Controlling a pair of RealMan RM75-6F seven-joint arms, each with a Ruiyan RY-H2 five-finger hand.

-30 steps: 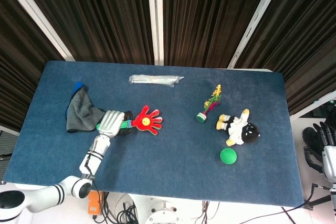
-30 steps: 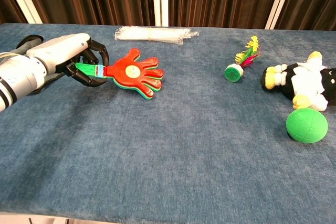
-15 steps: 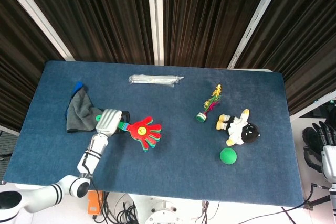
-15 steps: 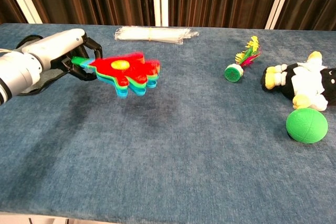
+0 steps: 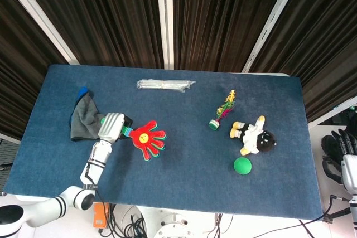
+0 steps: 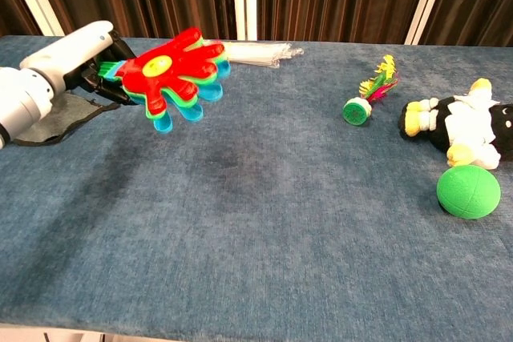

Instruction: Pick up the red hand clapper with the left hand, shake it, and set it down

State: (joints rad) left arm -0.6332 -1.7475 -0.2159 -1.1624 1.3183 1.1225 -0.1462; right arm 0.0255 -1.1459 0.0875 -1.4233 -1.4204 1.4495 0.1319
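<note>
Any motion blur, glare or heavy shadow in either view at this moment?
Chest view: the red hand clapper in the left hand is slightly soft-edged, with a faint shadow on the cloth beneath it. Head view: even light, no glare, clapper sharp.

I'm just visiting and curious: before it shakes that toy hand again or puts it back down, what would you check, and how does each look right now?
1. Left hand grips the red hand clapper by its handle: ok.
2. Clapper is lifted off the table: ok.
3. Bare cloth under the clapper for setting it down: ok.
4. Grey cloth lies close by the hand, apart from the clapper: ok.
5. How firmly the fingers hold the handle: cannot tell.
6. Right hand stays off the table, clear of the move: ok.
</note>
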